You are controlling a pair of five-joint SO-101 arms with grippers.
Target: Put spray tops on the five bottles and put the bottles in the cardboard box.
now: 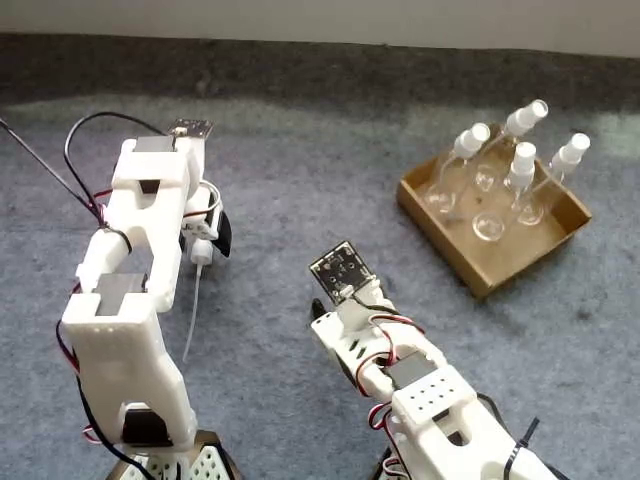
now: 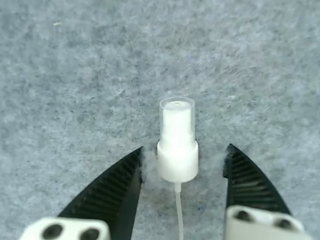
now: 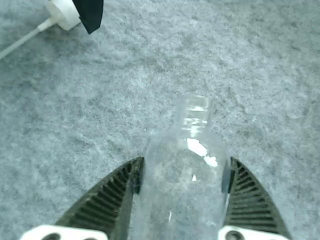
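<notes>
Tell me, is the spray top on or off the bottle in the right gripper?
Off. The bottle has a bare neck; the spray top lies apart on the carpet.

The bench [image 1: 300, 170] has a grey felt-like cover. A spray top [image 2: 177, 145] lies on it between the left jaws, touching neither, its tube running back between them. A box [image 1: 440, 240] sits well apart from the right jaws, which clasp a bottle [image 3: 182, 165].
</notes>
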